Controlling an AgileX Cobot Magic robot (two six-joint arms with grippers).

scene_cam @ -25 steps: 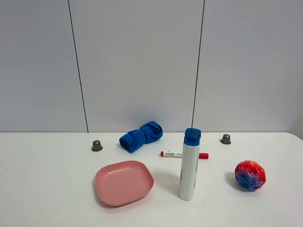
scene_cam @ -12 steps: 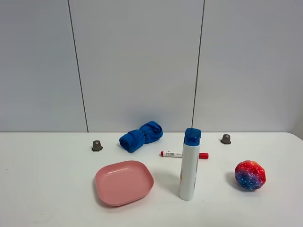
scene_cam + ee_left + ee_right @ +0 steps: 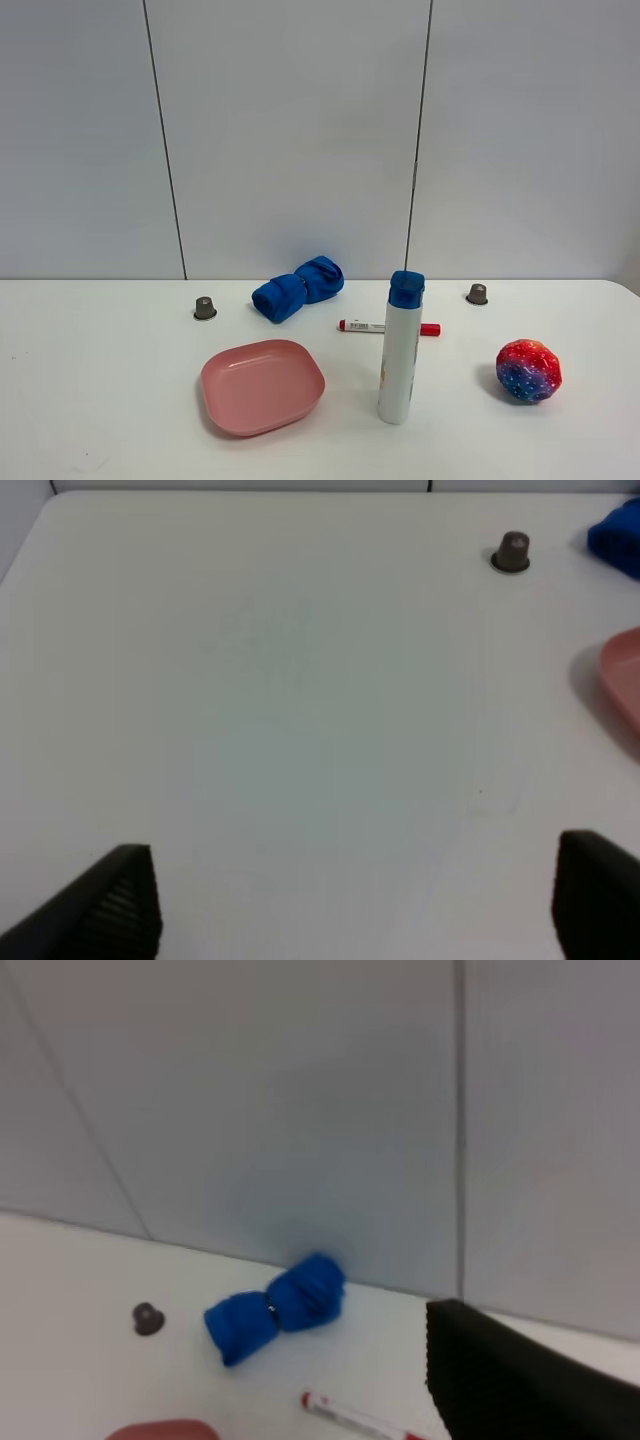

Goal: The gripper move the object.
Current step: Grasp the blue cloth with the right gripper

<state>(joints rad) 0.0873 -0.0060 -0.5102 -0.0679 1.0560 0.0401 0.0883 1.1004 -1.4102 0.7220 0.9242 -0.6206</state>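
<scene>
My left end effector [image 3: 360,880] hangs open over the surface [image 3: 250,680] — nothing picked yet; right end effector [image 3: 500,1380] shows 1 finger — can't tell.

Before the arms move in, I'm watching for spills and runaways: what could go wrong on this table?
The tall bottle stands upright on a narrow base; a reach for the marker behind it could well knock it over. The ball sits near the right edge of the table and may roll off if nudged.
</scene>
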